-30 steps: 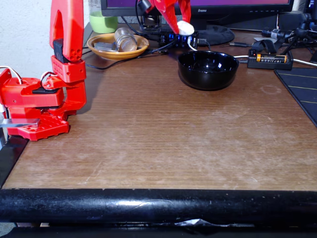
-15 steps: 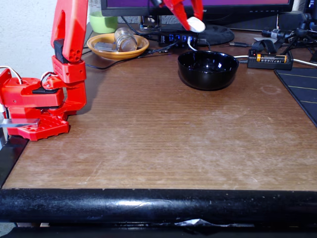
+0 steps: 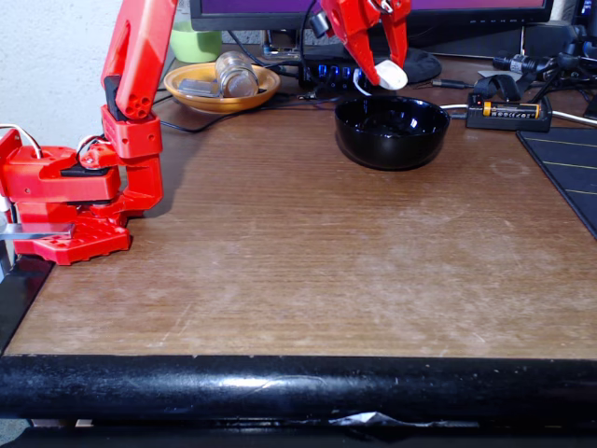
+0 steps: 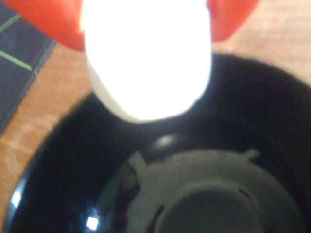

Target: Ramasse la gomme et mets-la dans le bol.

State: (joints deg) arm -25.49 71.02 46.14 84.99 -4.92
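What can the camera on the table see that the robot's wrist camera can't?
The fixed view alone shows the red arm's base, the orange dish, the battery and the monitor. The wrist view alone looks down into the bowl, where a grey reflection shows. Both show the pincer shut on the white eraser above the black bowl, and the dark mat.

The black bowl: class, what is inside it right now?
Nothing lies in the bowl; the wrist view shows only reflections. The eraser hangs above it in the pincer.
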